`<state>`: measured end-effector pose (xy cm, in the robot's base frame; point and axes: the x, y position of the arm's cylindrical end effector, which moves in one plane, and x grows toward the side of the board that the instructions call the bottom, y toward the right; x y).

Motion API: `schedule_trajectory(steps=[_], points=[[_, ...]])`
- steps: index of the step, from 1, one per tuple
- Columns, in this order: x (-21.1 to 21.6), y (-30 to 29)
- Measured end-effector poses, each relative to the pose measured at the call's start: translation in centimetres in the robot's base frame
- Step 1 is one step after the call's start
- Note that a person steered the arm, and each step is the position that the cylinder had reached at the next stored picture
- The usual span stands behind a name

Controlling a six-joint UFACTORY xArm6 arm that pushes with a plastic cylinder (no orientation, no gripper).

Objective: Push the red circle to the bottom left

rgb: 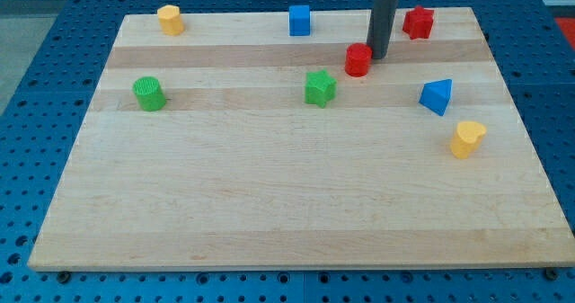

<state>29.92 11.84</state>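
Pale wood board (pixel 269 204) sits on a blue perforated bench (pixel 36 87); the near half is bare planks. Red circle (pixel 358 59) lies up toward the view's top, right of centre. My tip (pixel 377 57) sits just beside it on the right, looks touching. No jaws, just a rod, nothing held.

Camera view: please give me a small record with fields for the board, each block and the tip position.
board: wooden board
tip: my tip, just right of and above the red circle
top row: yellow block, blue cube, red star
middle: green cylinder, green star
right side: blue triangle, yellow block lower right
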Motion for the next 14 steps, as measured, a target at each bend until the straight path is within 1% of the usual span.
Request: schedule_trajectory(steps=[2,4,5,6,7,8,10,11,12,13,14], points=[[0.0,0.4],[0.2,3.1],[0.9,2.1],[2.2,-0.7],[2.4,-6.2],[2.4,-8.3],[2.4,-8.9],[2.6,-12.7],[2.8,-13.1],[0.0,-9.9],[-2.2,-12.3]])
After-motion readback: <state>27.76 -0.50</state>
